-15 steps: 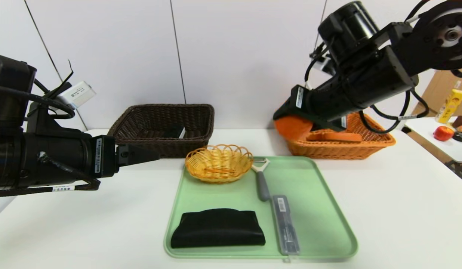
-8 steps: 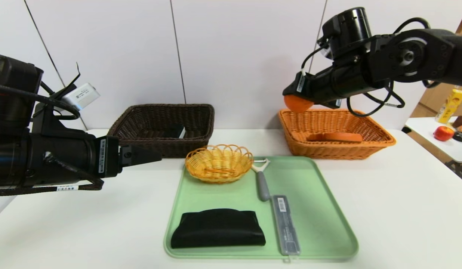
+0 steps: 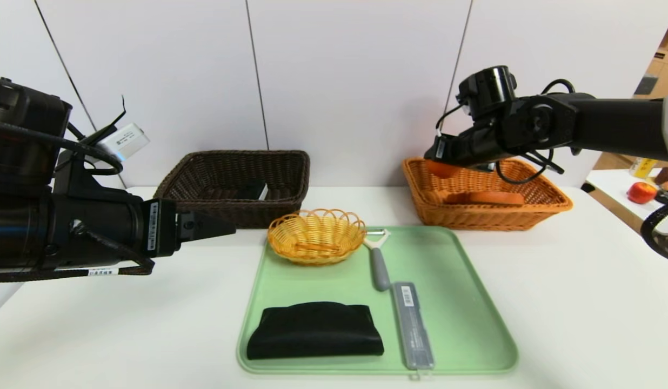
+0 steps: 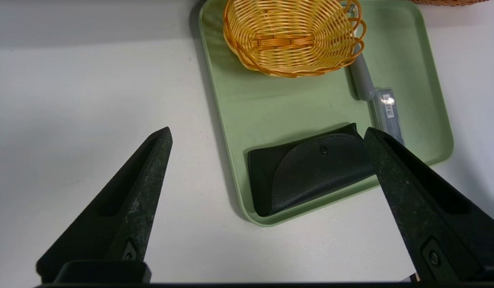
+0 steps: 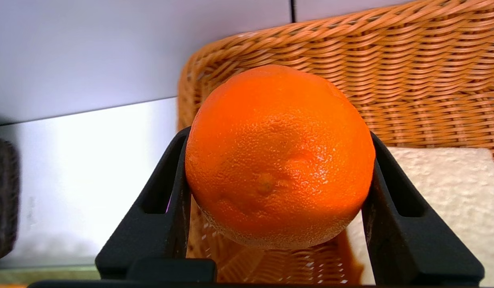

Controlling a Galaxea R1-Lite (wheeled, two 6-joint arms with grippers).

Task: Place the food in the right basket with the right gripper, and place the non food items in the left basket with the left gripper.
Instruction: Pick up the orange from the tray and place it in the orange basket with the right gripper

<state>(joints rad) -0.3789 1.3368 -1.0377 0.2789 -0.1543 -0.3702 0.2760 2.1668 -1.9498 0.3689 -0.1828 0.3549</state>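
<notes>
The green tray (image 3: 463,302) lay at the middle of the white surface (image 3: 582,302), with bare surface on both sides of it and in front. Behind the tray's left corner stood the dark brown left basket (image 3: 231,186), and behind its right corner the orange-tan right basket (image 3: 528,213); open surface ran between the two baskets.

The right tool (image 5: 277,200) hung over the near-left part of the right basket, its fingers (image 5: 395,208) pressed on either side of one orange (image 3: 441,168), held above the weave. One bread slice (image 3: 485,198) lay inside that basket, beside the orange. The left basket held a black case with a white edge (image 3: 263,193), only partly seen.

On the tray stood one small yellow basket (image 3: 316,236) at the far left corner, with nothing seen in it. To its right lay one grey-handled peeler (image 3: 378,265), then one slim grey case (image 3: 413,327) toward the near edge. One black pouch (image 3: 315,337) lay at the tray's near left.

The left tool (image 4: 267,138) hovered left of the tray, fingers spread wide, holding nothing.
</notes>
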